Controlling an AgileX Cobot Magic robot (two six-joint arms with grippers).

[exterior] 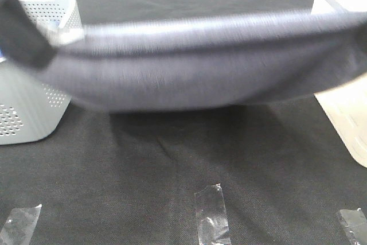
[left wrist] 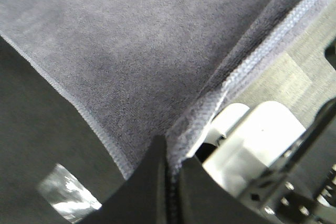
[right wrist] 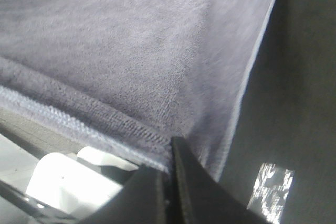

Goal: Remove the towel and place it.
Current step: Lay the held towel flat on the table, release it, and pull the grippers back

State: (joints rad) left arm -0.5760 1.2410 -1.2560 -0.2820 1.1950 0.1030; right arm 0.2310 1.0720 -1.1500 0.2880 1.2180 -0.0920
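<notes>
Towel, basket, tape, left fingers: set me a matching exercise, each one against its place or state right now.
Things:
1. towel
2. perforated basket
3. middle tape strip
4. left fingers

Places or states:
A. stuck flat on the black table cover
B. shut on a hemmed towel corner
C. stretched in the air, sagging in the middle
D. standing at the left edge of the exterior high view, pale grey

Pairs: 1-C, 2-D, 3-A, 4-B.
</notes>
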